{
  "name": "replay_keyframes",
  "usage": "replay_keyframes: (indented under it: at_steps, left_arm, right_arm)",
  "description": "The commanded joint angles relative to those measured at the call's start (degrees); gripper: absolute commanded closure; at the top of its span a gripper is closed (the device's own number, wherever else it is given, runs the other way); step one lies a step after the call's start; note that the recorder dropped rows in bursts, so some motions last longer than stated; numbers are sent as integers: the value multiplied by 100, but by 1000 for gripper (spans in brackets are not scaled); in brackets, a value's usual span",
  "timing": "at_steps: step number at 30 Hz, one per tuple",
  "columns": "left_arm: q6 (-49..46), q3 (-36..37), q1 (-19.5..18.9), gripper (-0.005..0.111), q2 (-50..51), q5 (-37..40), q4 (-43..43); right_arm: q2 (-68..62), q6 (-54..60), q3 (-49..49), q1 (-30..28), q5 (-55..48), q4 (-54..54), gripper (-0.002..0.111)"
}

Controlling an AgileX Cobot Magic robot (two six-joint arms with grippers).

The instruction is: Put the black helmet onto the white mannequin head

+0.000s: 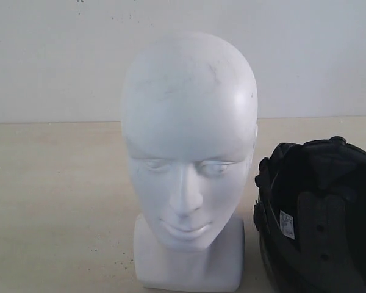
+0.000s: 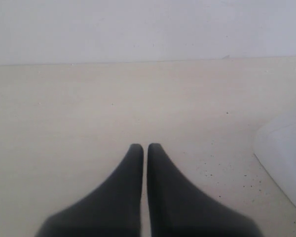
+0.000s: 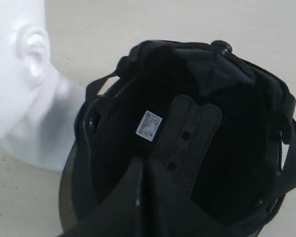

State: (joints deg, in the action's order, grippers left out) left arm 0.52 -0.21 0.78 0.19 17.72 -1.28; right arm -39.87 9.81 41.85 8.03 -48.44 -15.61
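Note:
The white mannequin head [image 1: 189, 152] stands upright on its blocky neck base in the middle of the exterior view, facing the camera. The black helmet [image 1: 320, 220] lies beside it on the right, its padded hollow turned up toward the camera. No gripper shows in the exterior view. In the right wrist view my right gripper [image 3: 144, 162] is shut, fingertips together over the near rim and inside the hollow of the helmet [image 3: 197, 123], just under its white label. Nothing shows between the fingers. My left gripper [image 2: 145, 146] is shut and empty over bare table, with the head's base [image 2: 283, 163] off to one side.
A pale wooden tabletop [image 1: 55, 201] carries both things, and a plain white wall [image 1: 61, 55] rises behind it. The helmet's brown visor [image 3: 66, 197] shows along its rim. The helmet nearly touches the head's base.

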Motion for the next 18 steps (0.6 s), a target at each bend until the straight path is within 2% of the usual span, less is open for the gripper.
replay_keyframes:
  at_steps: [1, 7, 12, 18]
  left_arm:
    - [-8, 21, -4, 102, -19, -12, -41]
    - [-8, 21, -4, 102, -19, -12, -41]
    - [-8, 21, -4, 102, -19, -12, -41]
    - [-8, 21, -4, 102, -19, -12, -41]
  right_arm:
    - [-49, -108, -571, -9, 643, 50, 109]
    - [-154, -981, -733, -9, 177, 206, 109]
    - [-154, -2150, -733, -9, -255, 1496, 109]
    - [-389, -2247, -733, -9, -418, 1916, 109]
